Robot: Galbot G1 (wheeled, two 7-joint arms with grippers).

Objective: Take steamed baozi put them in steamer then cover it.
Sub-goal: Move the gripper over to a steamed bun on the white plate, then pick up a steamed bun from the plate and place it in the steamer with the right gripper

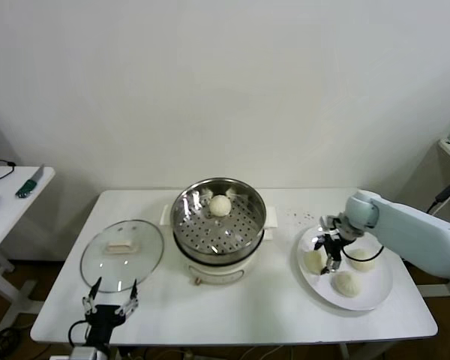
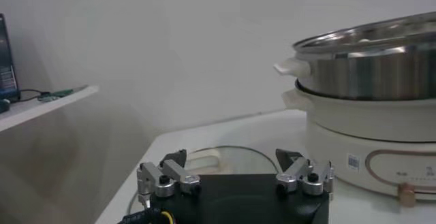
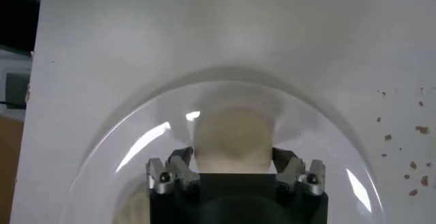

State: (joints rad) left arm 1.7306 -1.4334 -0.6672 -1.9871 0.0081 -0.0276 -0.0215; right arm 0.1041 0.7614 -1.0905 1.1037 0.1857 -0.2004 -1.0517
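Buns: we count one cream-white round baozi (image 1: pixel 220 205) in the shiny perforated steel steamer (image 1: pixel 249 227); three more lie on the flat white plate (image 1: pixel 379 294), the nearest (image 3: pixel 234 139) partly hidden.
Right gripper (image 1: pixel 330 258): we see its fingers spread on either side of that bun, not closed.
Cover: clear glass lid (image 1: pixel 122 255) lies on the white table (image 1: pixel 270 315), left of the steamer.
Left gripper (image 1: pixel 109 301): parked near the table's front edge, fingers apart, holding nothing.

White table (image 1: pixel 232 315); plate (image 1: pixel 375 298); perhaps side table (image 1: pixel 7 206)
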